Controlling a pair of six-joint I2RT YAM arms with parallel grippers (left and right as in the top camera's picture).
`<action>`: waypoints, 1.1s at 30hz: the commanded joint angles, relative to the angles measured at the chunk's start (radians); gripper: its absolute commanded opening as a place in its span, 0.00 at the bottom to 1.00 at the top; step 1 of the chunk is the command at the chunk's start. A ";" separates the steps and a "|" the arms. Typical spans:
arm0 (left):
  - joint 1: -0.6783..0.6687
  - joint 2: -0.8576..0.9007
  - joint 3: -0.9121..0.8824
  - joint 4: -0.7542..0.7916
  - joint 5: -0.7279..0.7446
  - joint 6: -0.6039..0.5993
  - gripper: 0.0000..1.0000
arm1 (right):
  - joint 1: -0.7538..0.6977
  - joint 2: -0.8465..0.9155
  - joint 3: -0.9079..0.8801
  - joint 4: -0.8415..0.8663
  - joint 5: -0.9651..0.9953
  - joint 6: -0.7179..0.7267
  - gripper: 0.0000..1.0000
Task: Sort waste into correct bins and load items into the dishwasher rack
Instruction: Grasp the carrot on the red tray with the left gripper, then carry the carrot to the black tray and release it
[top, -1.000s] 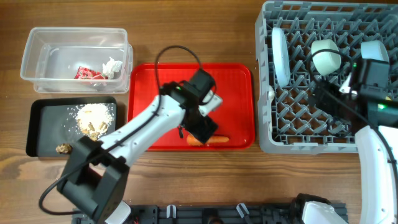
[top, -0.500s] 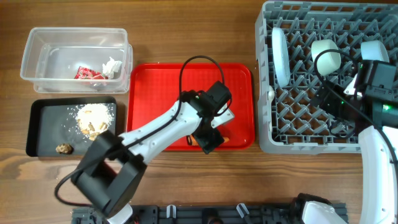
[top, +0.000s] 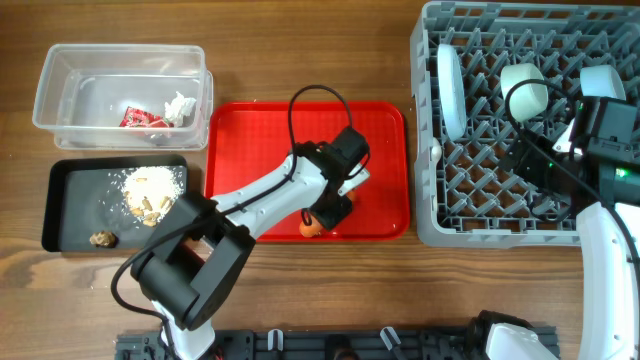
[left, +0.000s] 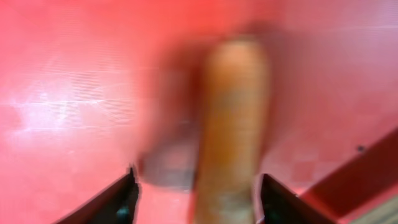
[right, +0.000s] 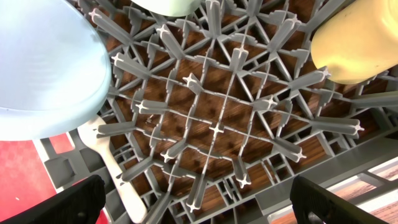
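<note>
The orange carrot (left: 233, 118) lies on the flat red tray (top: 380, 130) near its front edge; its tip shows in the overhead view (top: 310, 228). My left gripper (left: 199, 202) is open with one finger on each side of the carrot, low over the tray (top: 333, 208). My right gripper (right: 202, 202) is open and empty above the grey dishwasher rack (top: 500, 225). The rack holds a light blue plate (top: 452, 90), a pale green bowl (top: 524, 88), a light blue bowl (top: 600, 80), a yellow cup (right: 354, 43) and a white spoon (right: 112, 165).
The clear tub (top: 60, 95) at the back left holds a red wrapper (top: 136, 119) and white tissue (top: 180, 105). The black tray (top: 60, 205) in front of it holds pale crumbs (top: 150, 188) and a brown scrap (top: 102, 239).
My left gripper turned slightly over the carrot and settled lower with its fingers around it. The carrot is now mostly hidden under the gripper in the overhead view. The right arm barely moved.
</note>
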 joint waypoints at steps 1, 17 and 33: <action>0.012 0.026 0.001 -0.005 0.003 -0.065 0.50 | -0.003 0.004 0.001 0.001 -0.017 0.019 0.97; 0.012 0.004 0.025 -0.088 -0.082 -0.087 0.16 | -0.003 0.004 0.001 0.003 -0.017 0.019 0.98; 0.446 -0.291 0.109 -0.180 -0.277 -0.392 0.19 | -0.003 0.004 0.001 0.006 -0.018 0.019 1.00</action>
